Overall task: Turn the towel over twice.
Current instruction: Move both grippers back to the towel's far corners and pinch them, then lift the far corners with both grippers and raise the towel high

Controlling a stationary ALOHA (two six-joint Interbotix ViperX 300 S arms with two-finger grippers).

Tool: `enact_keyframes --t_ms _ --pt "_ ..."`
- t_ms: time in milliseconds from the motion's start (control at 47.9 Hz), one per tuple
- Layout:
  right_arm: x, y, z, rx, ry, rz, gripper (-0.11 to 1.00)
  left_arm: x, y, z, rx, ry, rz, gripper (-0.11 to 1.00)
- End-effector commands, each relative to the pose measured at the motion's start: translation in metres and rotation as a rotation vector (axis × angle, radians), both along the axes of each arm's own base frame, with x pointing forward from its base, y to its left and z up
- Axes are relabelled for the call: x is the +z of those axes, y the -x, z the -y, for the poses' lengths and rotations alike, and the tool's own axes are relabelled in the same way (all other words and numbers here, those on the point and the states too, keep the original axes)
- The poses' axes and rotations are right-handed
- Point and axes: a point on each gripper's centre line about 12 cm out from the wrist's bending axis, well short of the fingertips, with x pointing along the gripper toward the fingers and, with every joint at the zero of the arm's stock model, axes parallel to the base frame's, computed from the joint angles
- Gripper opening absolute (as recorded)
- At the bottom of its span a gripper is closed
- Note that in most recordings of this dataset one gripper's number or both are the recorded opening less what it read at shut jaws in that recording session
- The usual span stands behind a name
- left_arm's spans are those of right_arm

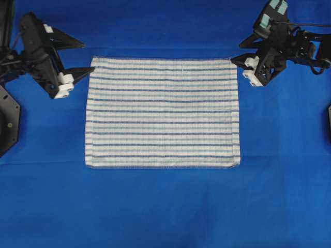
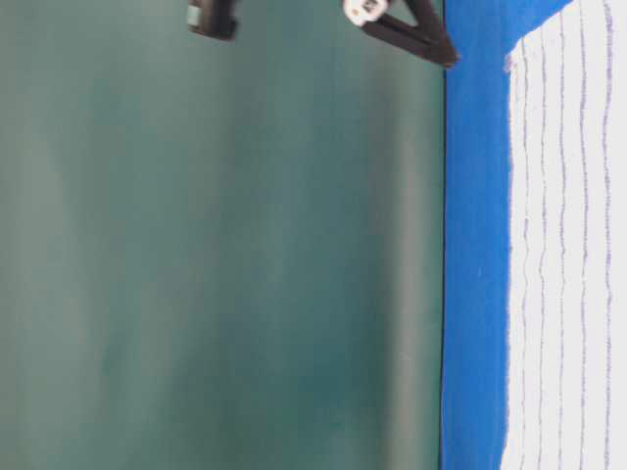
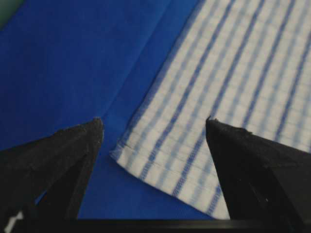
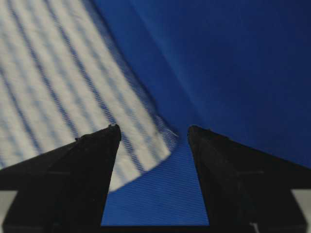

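Note:
The towel [image 1: 163,111], white with thin blue stripes, lies flat and spread out in the middle of the blue table covering [image 1: 165,206]. My left gripper [image 1: 88,57] is open at the towel's far left corner. In the left wrist view that corner of the towel [image 3: 146,150] lies between the spread fingers of the left gripper [image 3: 154,121], untouched. My right gripper [image 1: 236,52] is open at the far right corner. In the right wrist view the towel [image 4: 58,87] ends in a slightly raised corner between the fingers of the right gripper [image 4: 154,127]. Neither gripper holds anything.
The blue table covering [image 2: 475,245] reaches well past the towel [image 2: 568,245] on every side. A dark arm base [image 1: 8,119] stands at the left edge. Behind the table is a plain green wall [image 2: 216,255].

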Motion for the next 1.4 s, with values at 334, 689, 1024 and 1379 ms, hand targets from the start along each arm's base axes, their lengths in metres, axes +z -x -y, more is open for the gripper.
enact_keyframes --t_ms 334,689,1024,1379 --pt "-0.029 -0.014 0.017 -0.008 -0.009 -0.021 0.62 -0.04 -0.032 -0.037 0.064 0.027 -0.062 0.82" --pt "-0.041 -0.011 0.021 -0.015 -0.019 -0.057 0.55 -0.073 -0.033 -0.047 0.081 0.083 -0.183 0.64" --pt "-0.044 -0.009 0.019 0.001 -0.015 -0.077 0.06 -0.078 -0.031 -0.045 0.052 0.08 -0.264 0.02" --pt "-0.023 -0.013 0.026 -0.012 0.017 -0.022 0.06 -0.043 -0.04 -0.053 0.048 0.013 -0.193 0.02"
